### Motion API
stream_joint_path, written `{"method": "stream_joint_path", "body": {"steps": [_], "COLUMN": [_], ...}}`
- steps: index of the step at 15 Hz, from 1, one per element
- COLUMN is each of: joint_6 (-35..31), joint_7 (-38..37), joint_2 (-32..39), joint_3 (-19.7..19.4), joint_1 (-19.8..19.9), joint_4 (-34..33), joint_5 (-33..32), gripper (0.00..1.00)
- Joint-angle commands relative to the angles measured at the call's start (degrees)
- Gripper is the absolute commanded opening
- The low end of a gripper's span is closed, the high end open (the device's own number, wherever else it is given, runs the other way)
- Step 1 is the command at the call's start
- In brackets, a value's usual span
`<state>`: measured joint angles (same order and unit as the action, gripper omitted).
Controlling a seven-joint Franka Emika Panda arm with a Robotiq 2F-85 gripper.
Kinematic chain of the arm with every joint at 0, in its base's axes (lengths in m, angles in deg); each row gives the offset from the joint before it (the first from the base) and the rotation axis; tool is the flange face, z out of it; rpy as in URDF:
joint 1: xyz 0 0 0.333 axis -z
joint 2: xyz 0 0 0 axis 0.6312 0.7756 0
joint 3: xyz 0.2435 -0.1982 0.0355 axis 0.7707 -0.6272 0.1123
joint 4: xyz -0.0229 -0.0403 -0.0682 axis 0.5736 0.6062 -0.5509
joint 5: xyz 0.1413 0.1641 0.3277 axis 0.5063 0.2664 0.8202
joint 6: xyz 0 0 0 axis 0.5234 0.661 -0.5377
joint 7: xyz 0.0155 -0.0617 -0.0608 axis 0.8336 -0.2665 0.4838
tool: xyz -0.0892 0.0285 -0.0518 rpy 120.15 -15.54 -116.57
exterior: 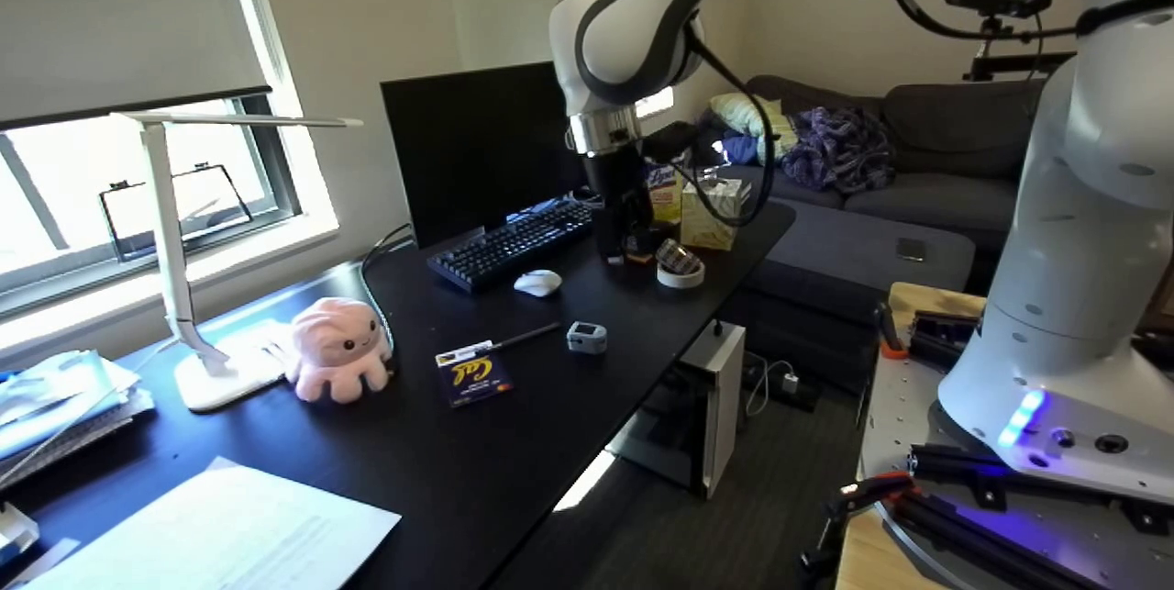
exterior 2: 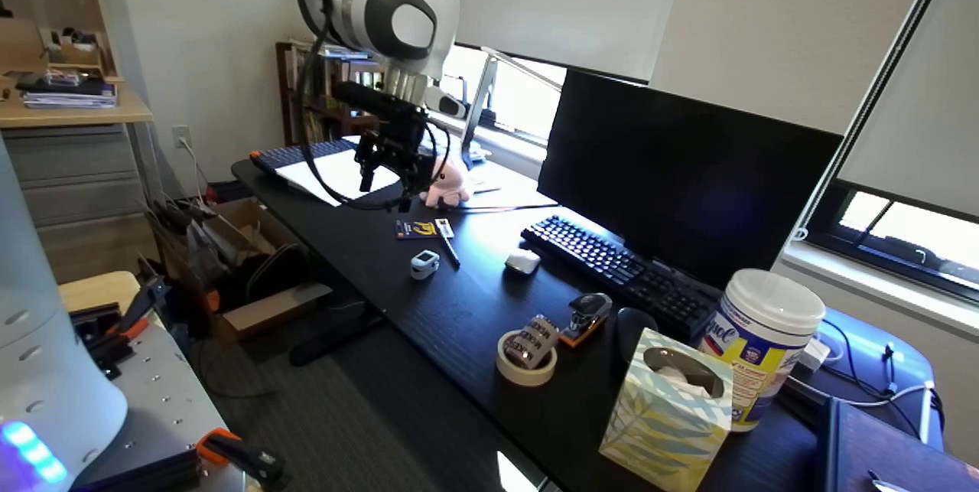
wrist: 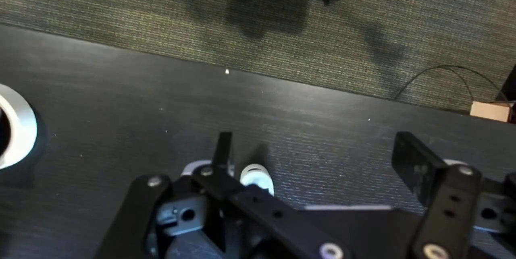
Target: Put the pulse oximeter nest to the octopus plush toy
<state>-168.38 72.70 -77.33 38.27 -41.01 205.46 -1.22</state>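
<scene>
Since the gripper [wrist: 314,152] hangs over the desk [exterior: 440,454], its jaws wide apart and holding nothing, reaching for the pulse oximeter [exterior: 587,339] seems the step in hand; the next move calls for centring above it, then lowering. The oximeter sits well apart from the octopus plush toy [exterior: 339,350], which both exterior views show and the wrist view lacks.
</scene>
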Motion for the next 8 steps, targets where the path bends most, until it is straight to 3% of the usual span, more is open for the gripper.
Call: {"method": "stream_joint_path", "body": {"steps": [1,8], "joint_6": [3.38,5.22], "joint_7": [7.43,15.31], "joint_2": [14.57,36.3], "joint_3": [-1.5,0.32], "joint_1": [1.57,2.18], "joint_4": [-13.23,-35.83], "joint_5": [1.06,-1.23], "gripper": [1.0,1.0]}}
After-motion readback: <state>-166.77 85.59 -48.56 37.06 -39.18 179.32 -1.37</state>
